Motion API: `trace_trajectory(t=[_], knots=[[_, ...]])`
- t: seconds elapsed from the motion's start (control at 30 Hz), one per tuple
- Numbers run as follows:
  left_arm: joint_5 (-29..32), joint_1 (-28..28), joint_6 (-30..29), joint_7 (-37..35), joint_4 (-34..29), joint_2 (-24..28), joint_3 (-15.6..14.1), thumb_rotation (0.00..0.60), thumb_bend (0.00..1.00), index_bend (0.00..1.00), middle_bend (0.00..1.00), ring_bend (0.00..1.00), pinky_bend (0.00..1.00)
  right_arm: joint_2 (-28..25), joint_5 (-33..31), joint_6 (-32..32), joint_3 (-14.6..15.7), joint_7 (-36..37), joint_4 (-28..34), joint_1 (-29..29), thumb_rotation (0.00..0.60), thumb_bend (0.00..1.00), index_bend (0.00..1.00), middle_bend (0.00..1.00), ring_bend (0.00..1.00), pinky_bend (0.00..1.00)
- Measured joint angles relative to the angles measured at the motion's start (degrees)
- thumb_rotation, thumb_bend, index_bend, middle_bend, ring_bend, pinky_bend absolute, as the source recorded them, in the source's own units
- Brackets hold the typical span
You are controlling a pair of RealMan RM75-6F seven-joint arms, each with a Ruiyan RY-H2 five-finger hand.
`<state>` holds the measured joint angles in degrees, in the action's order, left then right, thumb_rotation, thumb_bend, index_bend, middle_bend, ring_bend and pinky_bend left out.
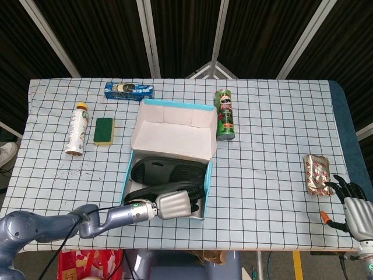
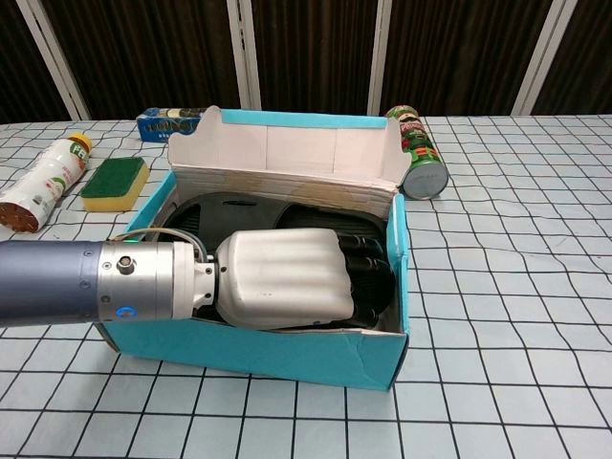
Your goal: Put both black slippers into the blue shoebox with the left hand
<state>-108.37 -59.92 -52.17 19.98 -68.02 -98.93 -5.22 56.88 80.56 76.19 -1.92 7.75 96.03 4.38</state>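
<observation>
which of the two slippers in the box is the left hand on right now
The near slipper, at the box's front end. The left hand lies on it, covering most of it. The other slipper lies uncovered behind, toward the raised lid.

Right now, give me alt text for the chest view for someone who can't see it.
The robot's left hand is inside an open blue shoebox, on top of black slippers. Behind on the checked tablecloth lie a green sponge, a bottle and a green can.
</observation>
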Motion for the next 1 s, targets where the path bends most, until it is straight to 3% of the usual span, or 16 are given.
trace_trajectory(t=[0.23, 0.43, 0.77, 1.0], knots=[[-0.46, -0.15, -2.41, 0.33, -0.76, 0.89, 0.84, 0.6, 0.4, 0.29, 0.16, 0.01, 0.13, -0.09, 0.07, 0.07, 0.02, -0.08, 0.25, -0.06, 0.6, 0.31, 0.21, 0.1, 0.16, 0.08], [-0.26, -0.4, -2.1, 2.24, -3.46, 3.4, 1.31, 0.6, 0.36, 0.14, 0.01, 0.0, 0.08, -0.21, 0.02, -0.08, 0.06, -0.09, 0.43, -0.05, 0.6, 0.31, 0.21, 0.1, 0.16, 0.07], [2.03, -0.79, 3.09, 11.45, -12.47, 10.58, 2.34, 0.6, 0.28, 0.0, 0.0, 0.0, 0.05, -0.32, -0.17, -0.5, 0.08, -0.09, 0.55, 0.06, 0.6, 0.31, 0.21, 0.1, 0.16, 0.07], [5.72, 0.69, 6.66, 21.64, -25.84, 19.32, 2.99, 0.6, 0.26, 0.0, 0.0, 0.0, 0.05, -0.36, -0.54, -0.95, 0.05, -0.42, 0.83, 0.23, 0.6, 0.31, 0.21, 0.1, 0.16, 0.07]])
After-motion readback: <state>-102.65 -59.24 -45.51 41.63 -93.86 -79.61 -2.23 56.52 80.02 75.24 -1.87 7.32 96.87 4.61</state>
